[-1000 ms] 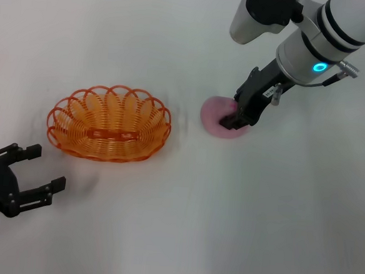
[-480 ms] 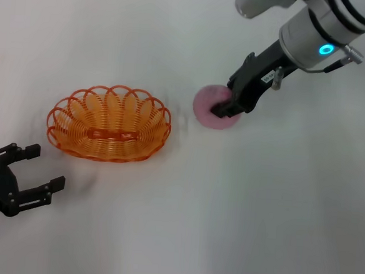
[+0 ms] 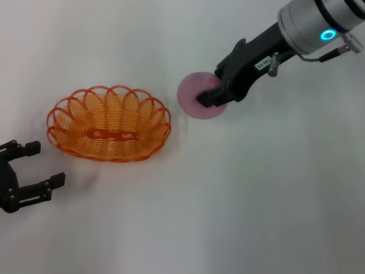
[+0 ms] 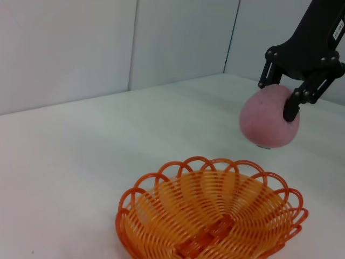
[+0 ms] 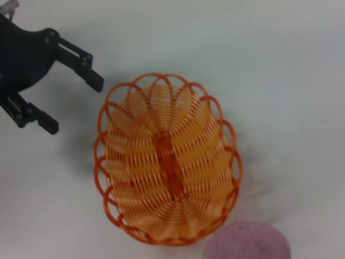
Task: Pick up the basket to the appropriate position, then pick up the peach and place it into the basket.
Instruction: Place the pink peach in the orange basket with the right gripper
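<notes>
The orange wire basket (image 3: 109, 124) sits empty on the white table at centre left; it also shows in the left wrist view (image 4: 213, 216) and the right wrist view (image 5: 167, 162). My right gripper (image 3: 215, 94) is shut on the pink peach (image 3: 196, 96) and holds it above the table, right of the basket. The left wrist view shows the peach (image 4: 267, 118) lifted clear of the table in that gripper (image 4: 291, 97). The peach's edge shows in the right wrist view (image 5: 248, 242). My left gripper (image 3: 33, 164) is open and empty at the near left, close to the basket.
The white table (image 3: 259, 199) stretches to the right and front. White walls (image 4: 81, 48) stand behind the table in the left wrist view.
My right gripper has lifted the peach and carried it left toward the basket. The left gripper and the basket have stayed where they were.
</notes>
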Robot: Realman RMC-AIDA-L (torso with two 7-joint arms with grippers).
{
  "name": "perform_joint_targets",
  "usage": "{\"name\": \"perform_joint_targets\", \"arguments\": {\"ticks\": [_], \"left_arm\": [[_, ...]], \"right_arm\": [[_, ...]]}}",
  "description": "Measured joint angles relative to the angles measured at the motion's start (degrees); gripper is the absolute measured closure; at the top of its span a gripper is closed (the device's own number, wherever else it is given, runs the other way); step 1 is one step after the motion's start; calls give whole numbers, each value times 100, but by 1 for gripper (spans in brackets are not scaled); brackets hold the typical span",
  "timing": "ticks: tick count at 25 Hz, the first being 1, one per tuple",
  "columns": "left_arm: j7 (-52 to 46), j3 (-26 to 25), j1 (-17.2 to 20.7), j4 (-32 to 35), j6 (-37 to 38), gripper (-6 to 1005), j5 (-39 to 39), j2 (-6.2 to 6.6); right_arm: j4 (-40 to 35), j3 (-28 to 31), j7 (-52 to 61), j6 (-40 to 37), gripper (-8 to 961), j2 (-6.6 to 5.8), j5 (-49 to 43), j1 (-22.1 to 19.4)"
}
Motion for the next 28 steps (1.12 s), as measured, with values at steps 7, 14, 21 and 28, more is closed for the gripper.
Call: {"name": "perform_joint_targets", "arguments": {"ticks": [7, 14, 21, 28], "left_arm": [[-11, 0, -21, 0, 1, 167, 0, 2], [-17, -1, -23, 0, 2, 167, 0, 2], [-24, -9, -22, 0, 46, 167, -1, -7], [-24, -9, -22, 0, 61, 167, -19, -1]], "right_arm": [[-25, -259, -94, 84, 600, 22, 466, 23], [-28, -1089, -94, 537, 599, 66, 903, 61], [28, -1751, -120, 1135, 600, 83, 1303, 71], [176, -2302, -127, 1618, 599, 92, 1480, 48]]}}
